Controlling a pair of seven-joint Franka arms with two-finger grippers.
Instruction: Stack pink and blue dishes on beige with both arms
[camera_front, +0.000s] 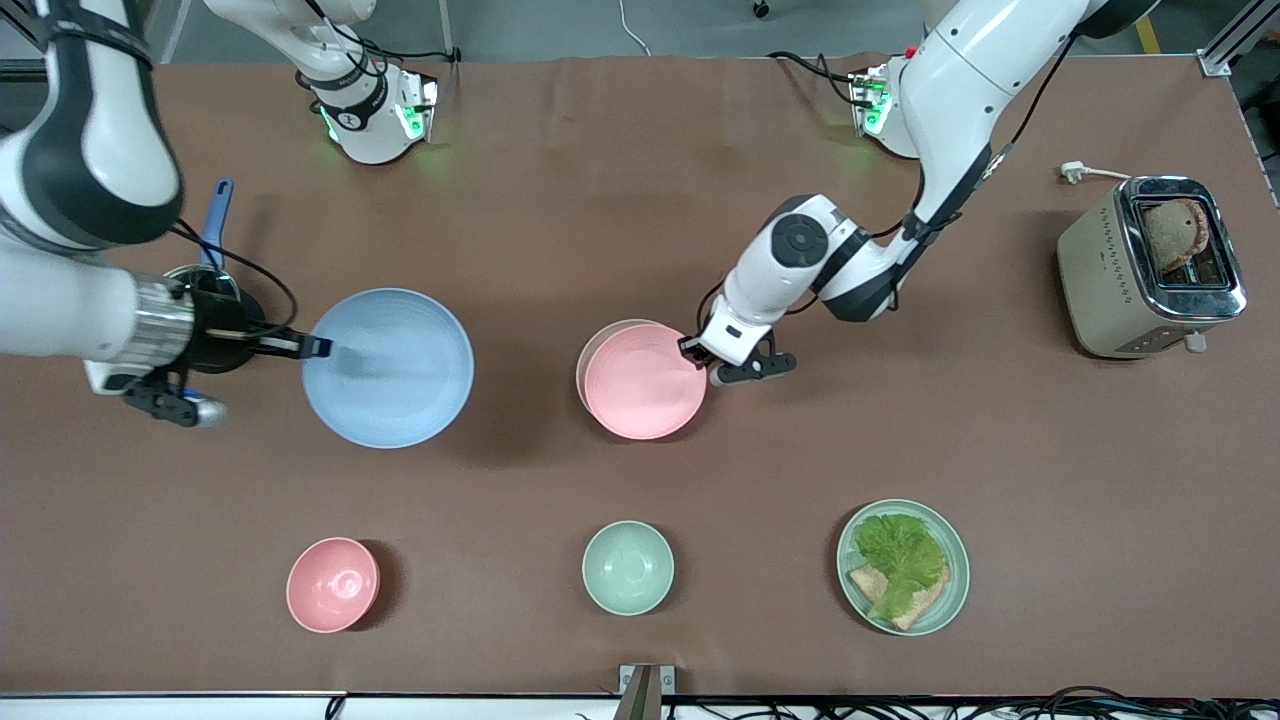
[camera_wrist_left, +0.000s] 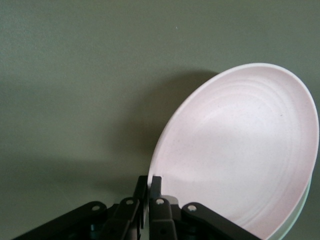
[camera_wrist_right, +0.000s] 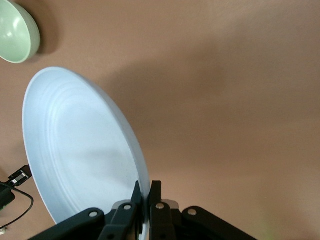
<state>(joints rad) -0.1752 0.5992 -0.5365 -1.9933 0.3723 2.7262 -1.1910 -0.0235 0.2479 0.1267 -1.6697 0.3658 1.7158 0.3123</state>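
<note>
Nearest the front edge of the counter (camera_front: 640, 150) sit three small pieces in a row: one pink bowl (camera_front: 333, 584) toward the right arm's end, one mint-green bowl (camera_front: 627, 567) in the middle, and one mint-green plate (camera_front: 903, 567) with lettuce and bread toward the left arm's end.

Farther in come the three big plates. The single blue plate (camera_front: 388, 367) is held up off the counter, casting a shadow beneath it, with the right gripper (camera_front: 318, 347) pinching its rim; in the right wrist view the fingers (camera_wrist_right: 155, 200) are clamped tight on the plate's edge. The one pink plate (camera_front: 645, 381) lies on top of the one beige plate (camera_front: 590, 350), of which only a thin crescent shows. The left gripper (camera_front: 692, 348) has its fingers (camera_wrist_left: 155, 192) closed on the pink plate's rim.

Toward the left arm's end, a toaster (camera_front: 1150, 265) holds one slice of bread. Near the right arm's end a blue-handled utensil (camera_front: 217, 222) pokes out past the arm.
</note>
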